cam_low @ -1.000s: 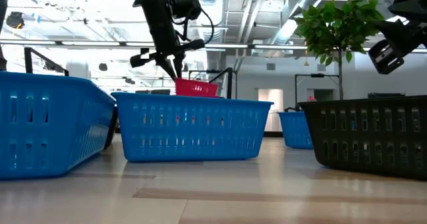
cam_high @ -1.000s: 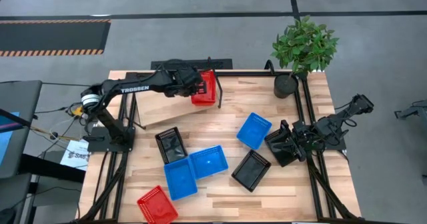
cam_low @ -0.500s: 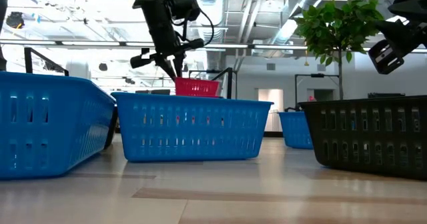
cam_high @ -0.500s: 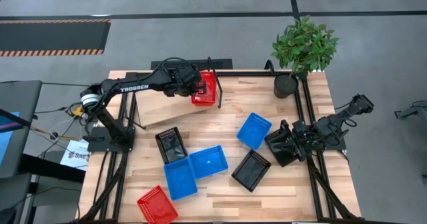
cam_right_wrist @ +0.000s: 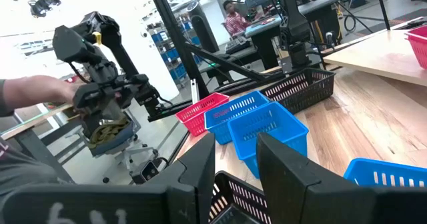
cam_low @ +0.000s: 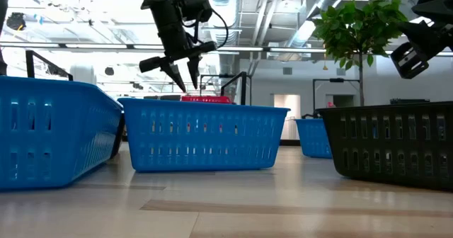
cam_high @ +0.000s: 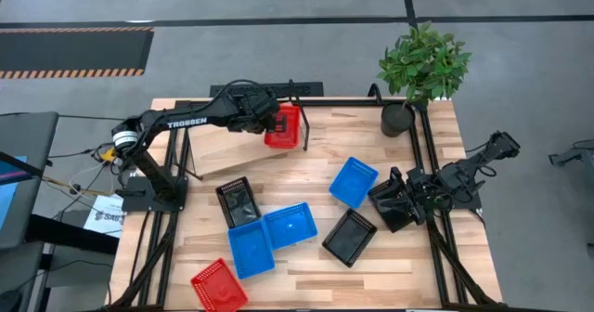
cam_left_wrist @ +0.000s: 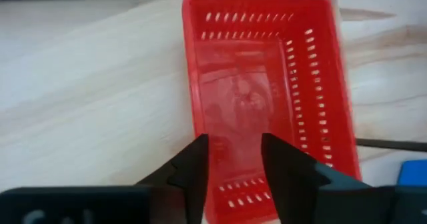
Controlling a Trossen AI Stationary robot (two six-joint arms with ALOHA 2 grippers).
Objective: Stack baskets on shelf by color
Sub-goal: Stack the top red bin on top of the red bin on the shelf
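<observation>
I see L gripper (cam_high: pixel 271 124) fingers apart over red basket (cam_high: pixel 284 125) on shelf (cam_high: pixel 223 148) — 12 o'clock; R gripper (cam_high: pixel 394 201) apart — 3 o'clock.

The butcher-block table (cam_high: pixel 408 256) carries a tilted plywood shelf (cam_high: pixel 223 149), scattered baskets (cam_high: pixel 290 227) and a potted plant (cam_high: pixel 418 71).
</observation>
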